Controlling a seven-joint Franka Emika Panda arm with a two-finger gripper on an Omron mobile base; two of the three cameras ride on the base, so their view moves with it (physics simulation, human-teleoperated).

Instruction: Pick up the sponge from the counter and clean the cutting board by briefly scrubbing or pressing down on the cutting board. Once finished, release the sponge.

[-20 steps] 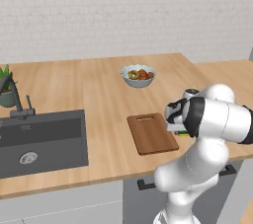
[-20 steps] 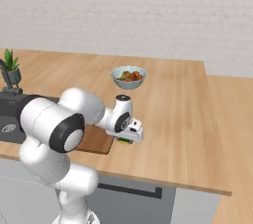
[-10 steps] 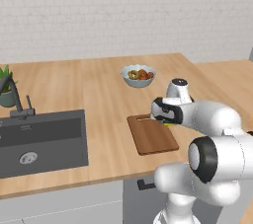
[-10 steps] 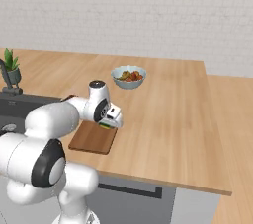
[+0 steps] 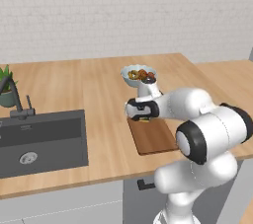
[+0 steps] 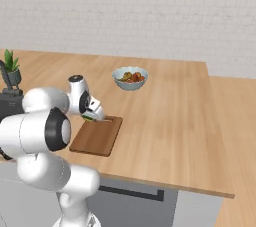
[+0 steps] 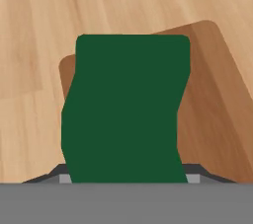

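My gripper [image 5: 140, 113] is shut on the sponge [image 5: 144, 118], a small green block that peeks out under the hand [image 6: 93, 113]. It hangs low over the far end of the cutting board [image 5: 152, 138], a dark reddish-brown board lying on the light wooden counter [image 5: 101, 90]. Whether the sponge touches the board I cannot tell. In the hand view the green sponge [image 7: 126, 109] covers the middle, with a rounded corner of the cutting board [image 7: 212, 99] behind it and the counter [image 7: 29, 70] beyond. The sponge hides the fingertips there.
A bowl of fruit [image 5: 139, 76] stands just beyond the board, close to the hand. The dark sink [image 5: 39, 141] with its faucet [image 5: 19, 104] and a potted plant [image 5: 6, 87] lie to the left. The counter's front edge runs near the board [image 6: 97, 136].
The arm has swung left, carrying the sponge from beyond the board's right side to above its far end. The grip has not changed.
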